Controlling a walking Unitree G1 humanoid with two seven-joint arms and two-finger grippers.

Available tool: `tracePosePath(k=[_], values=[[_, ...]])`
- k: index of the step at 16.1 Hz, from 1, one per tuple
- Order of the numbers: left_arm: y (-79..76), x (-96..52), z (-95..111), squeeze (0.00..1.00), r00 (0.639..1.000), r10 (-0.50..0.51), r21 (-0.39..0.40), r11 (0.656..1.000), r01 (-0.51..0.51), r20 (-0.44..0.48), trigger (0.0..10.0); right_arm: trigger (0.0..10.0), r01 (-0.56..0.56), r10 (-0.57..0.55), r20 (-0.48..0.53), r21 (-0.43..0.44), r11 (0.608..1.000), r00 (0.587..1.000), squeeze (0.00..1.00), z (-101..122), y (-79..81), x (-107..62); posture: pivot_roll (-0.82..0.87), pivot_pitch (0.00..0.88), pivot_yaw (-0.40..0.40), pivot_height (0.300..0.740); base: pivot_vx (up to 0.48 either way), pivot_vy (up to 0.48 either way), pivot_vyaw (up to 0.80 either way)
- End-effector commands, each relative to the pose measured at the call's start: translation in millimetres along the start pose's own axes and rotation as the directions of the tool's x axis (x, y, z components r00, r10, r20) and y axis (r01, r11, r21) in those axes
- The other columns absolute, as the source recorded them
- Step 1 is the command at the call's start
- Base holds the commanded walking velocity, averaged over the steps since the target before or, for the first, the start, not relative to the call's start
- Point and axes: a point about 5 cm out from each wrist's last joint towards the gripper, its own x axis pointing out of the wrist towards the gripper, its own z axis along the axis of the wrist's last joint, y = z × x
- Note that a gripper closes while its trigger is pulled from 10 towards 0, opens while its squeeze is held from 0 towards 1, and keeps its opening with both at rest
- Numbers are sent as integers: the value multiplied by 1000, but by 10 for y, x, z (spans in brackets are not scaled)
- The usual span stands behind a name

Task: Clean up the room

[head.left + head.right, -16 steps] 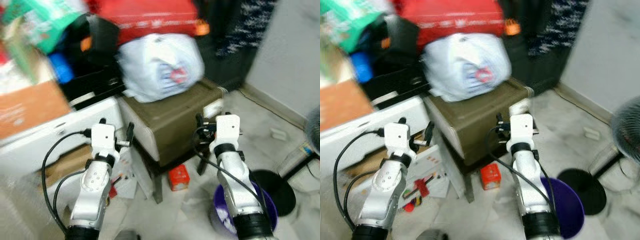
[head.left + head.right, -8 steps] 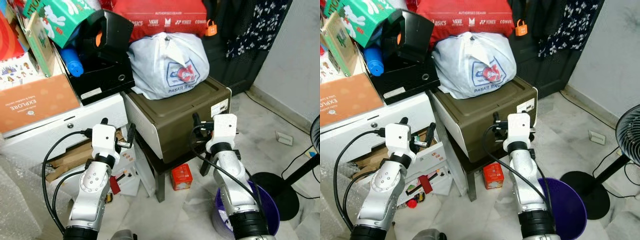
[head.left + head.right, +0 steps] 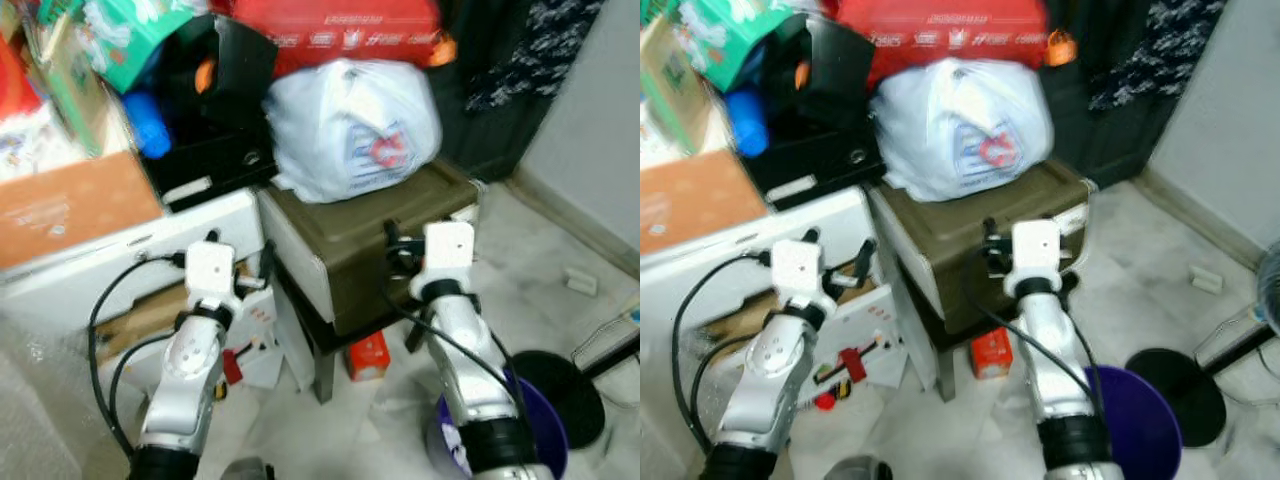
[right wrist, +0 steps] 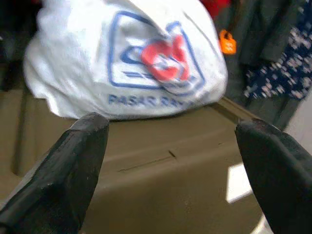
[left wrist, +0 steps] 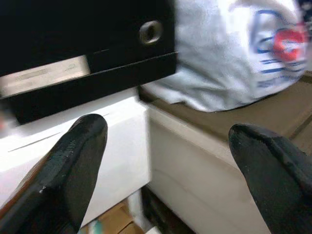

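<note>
The white plastic bag is seen at upper centre, straight ahead of the wide-open right gripper; the left gripper is likewise spread wide.

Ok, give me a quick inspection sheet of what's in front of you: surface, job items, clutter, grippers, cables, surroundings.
Surface: pale tiled floor, littered.
Job's things: small red box on the floor under the brown box; white plastic bag on top of the brown box.
Clutter: red bag, green box, orange carton, papers.
Grippers: left gripper open, empty; right gripper open, empty, facing the bag.
Cables: black arm cables.
Surroundings: purple bin, fan base, grey wall.
</note>
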Motion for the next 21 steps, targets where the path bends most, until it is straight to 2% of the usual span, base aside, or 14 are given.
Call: tracePosePath(k=[1,9,14,18,20,21], values=[[5,-6,-8,0,1000,-1,5,1000,1,-5,10000,10000,-10,10,-4,-2,1000,1000,0,-15,26,-13,29,0,10,740,0,0,800],[-11,-23,-7,0,1000,1,-3,1000,-1,-7,10000,10000,-17,17,-9,8,1000,1000,0,-20,27,-24,27,0,2,740,0,0,800],[-63,-93,16,0,998,-57,47,997,57,-1,10000,10000,-12,12,-25,-5,1000,1000,0,-62,-12,-101,29,0,7,740,0,0,601],[26,-297,28,0,999,-44,47,998,45,-22,10000,10000,26,-26,-55,-2,1000,998,0,-78,-188,-273,36,0,1,740,0,0,0],[167,-584,6,0,998,-4,82,997,8,-59,10000,10000,25,-25,-78,-7,1000,997,0,-46,-309,-547,39,0,-5,740,0,0,0],[194,-654,-14,0,997,8,88,996,-1,-76,10000,10000,17,-18,-88,-13,1000,996,0,-49,-319,-613,39,0,-7,740,0,0,0]])
